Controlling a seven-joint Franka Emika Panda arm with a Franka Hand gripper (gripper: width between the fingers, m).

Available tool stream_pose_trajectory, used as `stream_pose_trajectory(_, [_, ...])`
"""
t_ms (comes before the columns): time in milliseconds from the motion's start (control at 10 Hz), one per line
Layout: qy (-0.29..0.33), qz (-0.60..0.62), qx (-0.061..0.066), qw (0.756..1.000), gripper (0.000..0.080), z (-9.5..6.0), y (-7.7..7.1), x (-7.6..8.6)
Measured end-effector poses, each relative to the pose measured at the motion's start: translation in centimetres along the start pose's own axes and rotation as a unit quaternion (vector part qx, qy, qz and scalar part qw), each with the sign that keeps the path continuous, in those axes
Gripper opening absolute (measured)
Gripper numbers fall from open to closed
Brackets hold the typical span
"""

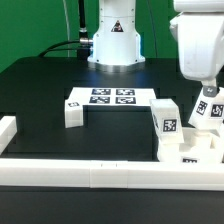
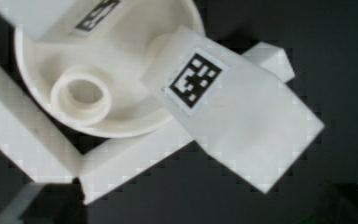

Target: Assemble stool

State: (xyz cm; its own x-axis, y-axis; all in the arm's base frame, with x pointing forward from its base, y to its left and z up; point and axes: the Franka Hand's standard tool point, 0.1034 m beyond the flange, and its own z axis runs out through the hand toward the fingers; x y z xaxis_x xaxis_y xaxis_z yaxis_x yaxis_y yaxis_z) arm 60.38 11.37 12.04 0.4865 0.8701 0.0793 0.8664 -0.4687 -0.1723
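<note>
Pincer (image 1: 206,92), jaws apart at the exterior view's right, seems poised over a leg block (image 1: 207,112) and should straddle it squarely before closing, clear of the seat (image 2: 123,60).

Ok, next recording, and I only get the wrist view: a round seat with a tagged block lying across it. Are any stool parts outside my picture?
Observer: Yes. One leg block stands alone toward the exterior view's left, beside the marker board.
Operator: Where is the arm relative to the seat?
Observer: The end effector hangs open above the cluster of parts at the exterior view's right, holding nothing.
Operator: And the rest of the arm?
Observer: The arm's base stands at the far side of the table, behind the marker board.
</note>
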Motion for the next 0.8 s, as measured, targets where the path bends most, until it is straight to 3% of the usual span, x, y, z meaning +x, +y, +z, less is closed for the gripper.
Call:
stream_pose_trajectory(100, [0.000, -0.035, 0.000, 0.999, 0.0649, 0.1, 0.0, -0.1])
stream_pose_trajectory(200, [0.009, -0.114, -0.019, 0.993, 0.0649, 0.3, 0.4, 0.0])
stream_pose_trajectory(400, [0.012, -0.227, -0.034, 0.973, 0.0649, 0.9, 0.5, -0.5])
stream_pose_trajectory(800, [-0.002, -0.332, -0.042, 0.942, 0.0649, 1.1, 1.0, -1.1])
